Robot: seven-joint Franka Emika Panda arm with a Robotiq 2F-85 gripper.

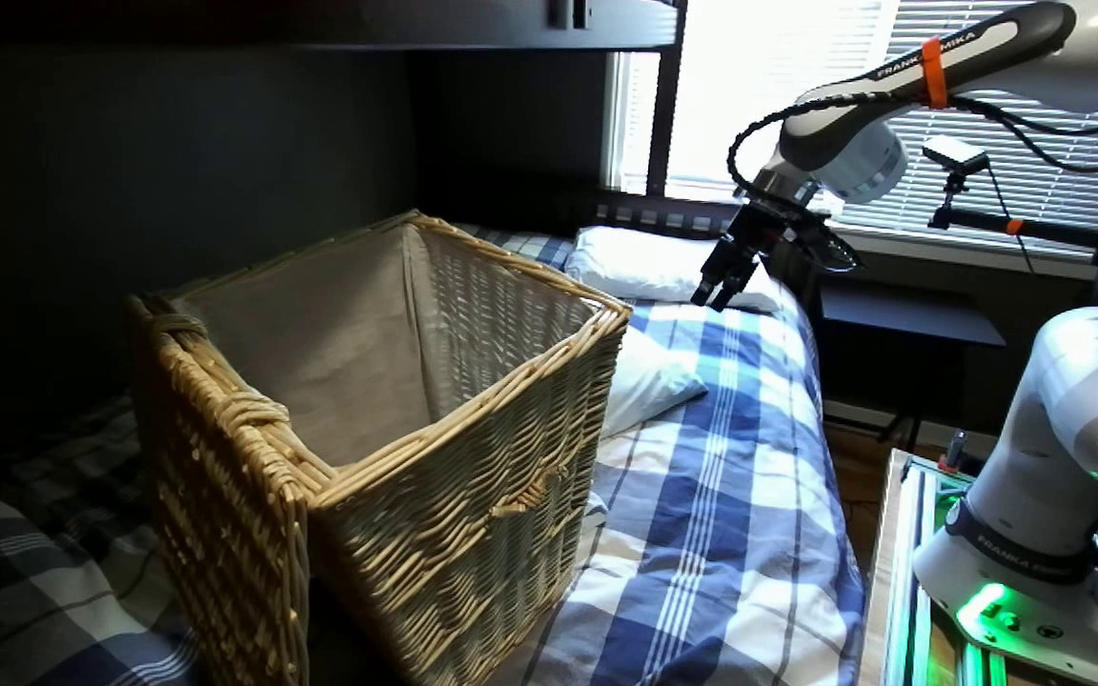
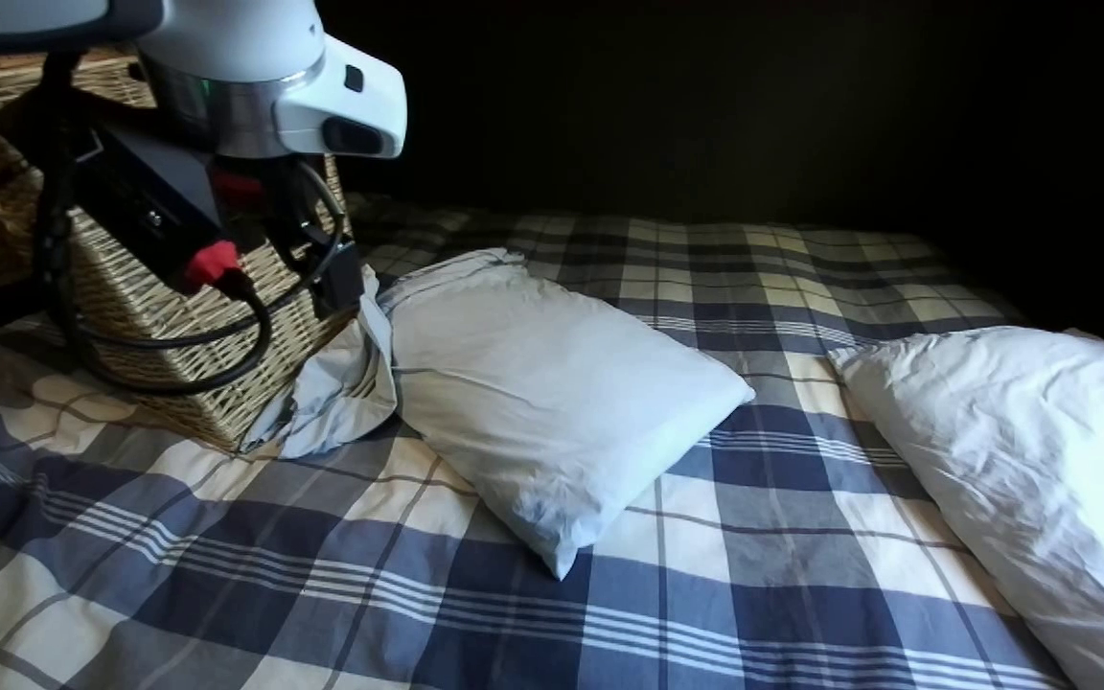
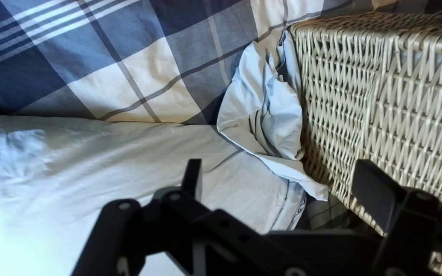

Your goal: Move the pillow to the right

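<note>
In wrist view, pillow [image 3: 102,168] is seen at lower left, mostly left of end effector [image 3: 280,173], which is spread wide, nothing gripped; pillow's long axis is apparently pointed toward basket [image 3: 386,111].

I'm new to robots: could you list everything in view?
Blinds: one set, pale, over the window
Tabletop: one, dark, below the window
Blanket: one, blue-and-white plaid, in all three views
Basket: one, tan wicker, on the blanket
Lining: one, beige, inside the basket
Pillow: one, white, beside the basket
Far pillow: one, white, near the window
Device: one, white, on a black bar
Arm: one, white and black, over the blanket
Cables: several, black, along the arm
Hand: one, black, open, near pillow and basket
</note>
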